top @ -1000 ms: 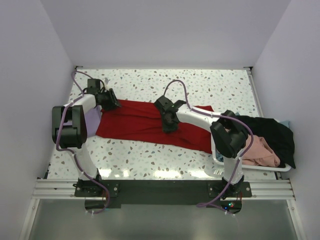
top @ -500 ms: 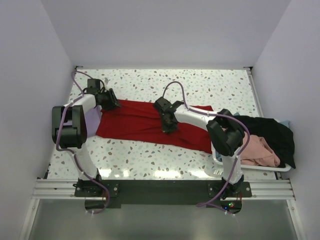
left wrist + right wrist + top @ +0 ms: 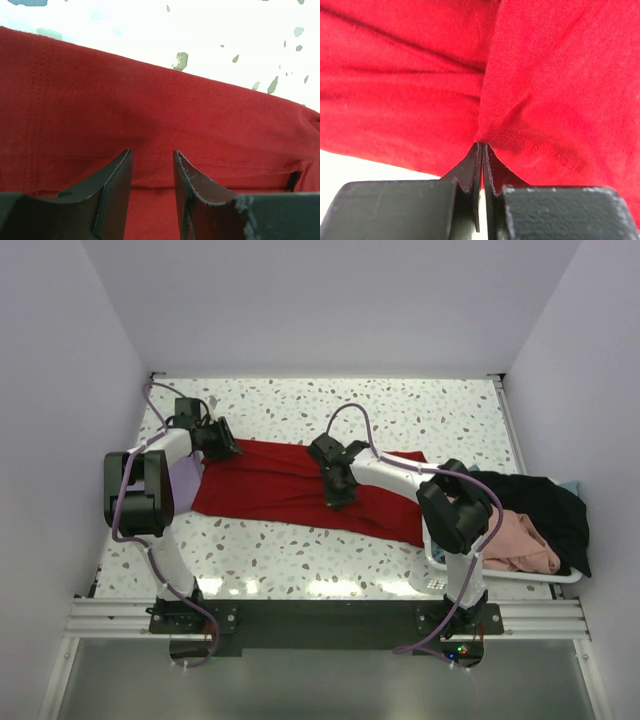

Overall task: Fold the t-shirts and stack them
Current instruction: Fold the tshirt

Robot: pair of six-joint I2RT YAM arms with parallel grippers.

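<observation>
A large red t-shirt (image 3: 270, 485) lies spread across the middle of the speckled table. My right gripper (image 3: 338, 494) rests on its middle. In the right wrist view that gripper (image 3: 483, 145) is shut on a pinch of the red t-shirt (image 3: 545, 75), and creases run out from the tips. My left gripper (image 3: 222, 447) is at the shirt's far left corner. In the left wrist view it (image 3: 152, 152) stands open over the red t-shirt (image 3: 150, 100), with flat cloth showing between the fingers. A pale lavender t-shirt (image 3: 186, 478) lies partly under the left arm.
A white basket (image 3: 560, 578) stands at the right near edge. It holds a black t-shirt (image 3: 540, 502) and a salmon-pink t-shirt (image 3: 520, 545). White walls close in the table on the left, far and right sides.
The right gripper's jaws have closed onto the red cloth, and its elbow has shifted a little. The left arm and the shirt have not moved.
</observation>
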